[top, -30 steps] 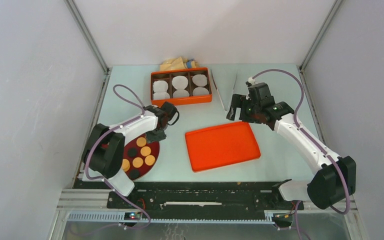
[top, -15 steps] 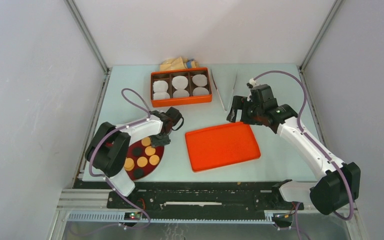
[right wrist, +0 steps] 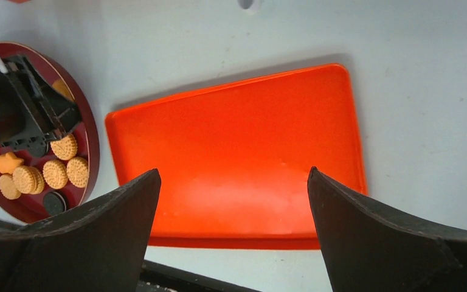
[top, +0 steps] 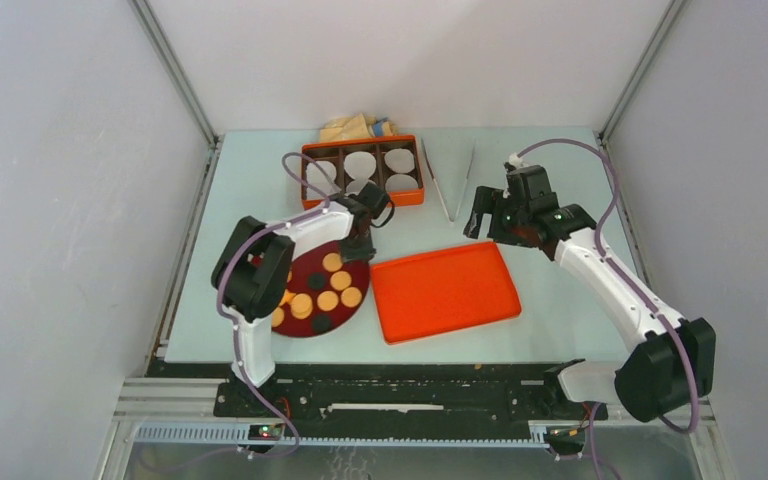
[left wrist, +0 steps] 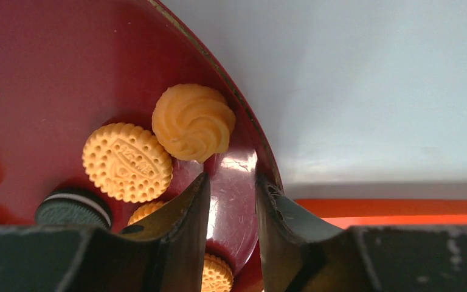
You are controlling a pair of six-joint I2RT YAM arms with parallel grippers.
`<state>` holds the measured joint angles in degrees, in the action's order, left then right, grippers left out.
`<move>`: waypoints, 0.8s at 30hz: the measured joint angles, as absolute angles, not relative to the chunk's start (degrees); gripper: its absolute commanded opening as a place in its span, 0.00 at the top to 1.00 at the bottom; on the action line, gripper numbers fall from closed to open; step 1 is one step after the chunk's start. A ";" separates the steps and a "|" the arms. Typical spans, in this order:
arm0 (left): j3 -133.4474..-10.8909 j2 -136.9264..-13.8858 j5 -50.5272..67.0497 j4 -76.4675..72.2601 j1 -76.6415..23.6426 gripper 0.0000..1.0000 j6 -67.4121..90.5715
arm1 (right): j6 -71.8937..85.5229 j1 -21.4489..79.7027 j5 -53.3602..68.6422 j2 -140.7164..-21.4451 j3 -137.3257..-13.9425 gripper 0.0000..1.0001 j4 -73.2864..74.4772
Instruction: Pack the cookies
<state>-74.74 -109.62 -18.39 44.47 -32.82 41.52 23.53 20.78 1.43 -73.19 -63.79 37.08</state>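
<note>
The cookies (top: 327,298), several orange-tan and dark discs, lie on the dark red plate (top: 299,332) just left of the orange lid (top: 445,290). My left gripper (top: 363,245) is part open, against the inside of the plate's far right rim. In the left wrist view both fingers are inside the plate (left wrist: 67,73), near a swirl cookie (left wrist: 193,121), a round cookie (left wrist: 127,161) and a dark cookie (left wrist: 73,207). My right gripper (top: 480,215) is open and empty above the lid's far edge, with the lid (right wrist: 237,140) between its fingers in the right wrist view.
An orange box (top: 362,201) with white paper liners (top: 360,163) stands at the back. Thin tongs (top: 438,185) lie to its right. Crumpled paper (top: 355,127) lies behind it. The plate (right wrist: 91,152) almost touches the lid.
My left gripper has dragged the red plate with the cookies to the right and away from me, from the near left to beside the orange lid. The right gripper has shifted slightly right.
</note>
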 measured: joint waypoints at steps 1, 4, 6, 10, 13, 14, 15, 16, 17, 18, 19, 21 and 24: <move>-76.29 -110.76 -16.71 42.50 -33.17 0.61 41.52 | 23.57 20.60 0.67 -74.06 -63.96 0.00 37.06; -79.57 -113.30 -13.13 38.68 -34.17 0.61 41.50 | 23.75 20.21 -0.93 -77.23 -64.75 0.00 36.95; -81.14 -114.45 -11.03 36.53 -34.87 0.61 41.45 | 23.86 19.88 -1.80 -79.72 -65.65 0.00 36.91; -82.72 -115.77 -6.92 33.47 -35.40 0.61 41.10 | 23.90 19.20 -3.66 -84.36 -68.55 0.00 36.80; -83.26 -116.46 -3.51 31.18 -35.53 0.61 40.91 | 23.90 18.74 -5.15 -86.48 -70.63 0.00 36.67; -83.40 -116.71 -2.57 30.57 -35.62 0.62 40.93 | 23.90 18.59 -5.63 -87.15 -71.37 0.00 36.62; -83.48 -116.88 -1.63 29.95 -35.77 0.61 40.93 | 23.88 18.33 -6.15 -88.03 -72.38 0.00 36.62; -83.50 -117.03 -0.67 29.15 -36.01 0.62 40.95 | 23.90 18.11 -6.50 -88.90 -73.30 0.00 36.58; -83.50 -117.05 0.10 28.60 -36.32 0.61 40.97 | 23.90 17.82 -6.96 -90.19 -74.59 0.00 36.42; -83.50 -117.08 0.78 28.29 -36.71 0.61 40.97 | 23.90 17.54 -7.20 -91.37 -75.70 0.00 36.40; -83.44 -117.05 1.26 28.16 -37.15 0.61 40.97 | 23.90 17.26 -7.44 -92.88 -77.06 0.00 36.40; -83.37 -116.95 1.23 28.36 -37.87 0.60 40.91 | 23.90 16.91 -7.79 -95.90 -79.77 0.00 36.49; -83.37 -115.59 -0.54 30.41 -38.20 0.58 40.36 | 23.90 16.69 -8.25 -99.79 -82.74 0.00 36.47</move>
<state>-83.37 -115.59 -0.54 30.41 -38.20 40.36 23.90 16.69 -8.25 -99.79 -82.74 36.47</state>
